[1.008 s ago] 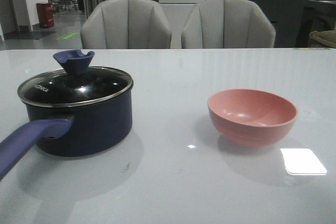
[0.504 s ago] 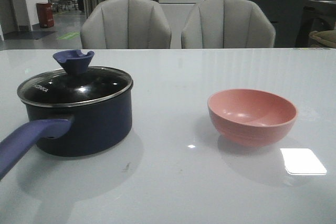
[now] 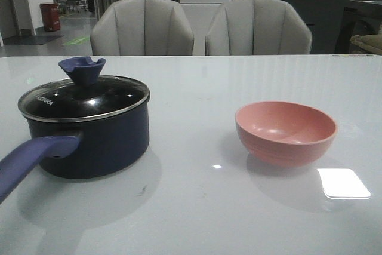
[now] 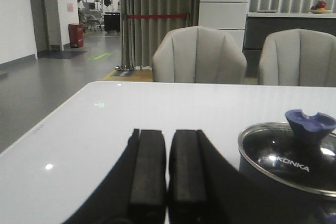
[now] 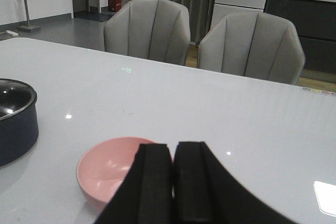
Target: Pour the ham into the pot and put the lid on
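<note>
The dark navy pot (image 3: 98, 144) stands on the left of the table, its purple-blue handle (image 3: 27, 162) pointing toward the front edge. The glass lid (image 3: 83, 97) with the blue knob (image 3: 82, 70) sits closed on it. No ham is in view; the pot's inside is hidden under the lid. In the left wrist view my left gripper (image 4: 168, 132) is shut and holds nothing, a little short of the lid (image 4: 289, 161). My right gripper (image 5: 173, 146) is also shut and bare, just short of the pink bowl (image 5: 110, 169). Neither gripper shows in the front view.
The pink bowl (image 3: 285, 131) sits right of centre, and its visible inside looks bare. A bright white patch (image 3: 343, 183) lies on the table in front of it. Two grey chairs (image 3: 143, 28) stand behind the far edge.
</note>
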Controlling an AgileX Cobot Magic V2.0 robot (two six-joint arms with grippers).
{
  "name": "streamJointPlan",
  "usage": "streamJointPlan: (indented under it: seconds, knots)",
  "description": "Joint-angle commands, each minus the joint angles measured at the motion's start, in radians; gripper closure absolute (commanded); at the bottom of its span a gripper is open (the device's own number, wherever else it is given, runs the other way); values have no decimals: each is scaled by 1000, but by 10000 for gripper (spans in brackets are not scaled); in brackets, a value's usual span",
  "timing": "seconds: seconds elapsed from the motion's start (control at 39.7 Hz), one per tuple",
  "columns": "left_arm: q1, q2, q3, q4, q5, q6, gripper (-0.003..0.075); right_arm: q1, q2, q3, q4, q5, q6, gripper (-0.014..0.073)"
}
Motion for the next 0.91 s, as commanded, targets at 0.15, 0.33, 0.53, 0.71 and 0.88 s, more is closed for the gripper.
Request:
streamJointPlan:
  seconds: [0.15,0.33,0.53,0.71,0.88]
  knots:
    - [-46,-21,21,15,-18,-4,607,-1,7,-30,-8,-77,-9,445]
    - [-46,-21,21,15,-18,-4,607,-1,7,-30,-8,-77,-9,445]
    - [-46,-21,21,15,-18,-4,607,-1,7,-30,-8,-77,-9,445]
    - [-46,-21,21,15,-18,-4,607,-1,7,-30,-8,-77,-9,445]
    - [-46,-21,21,15,-18,-4,607,-1,7,-30,-8,-77,-9,445]
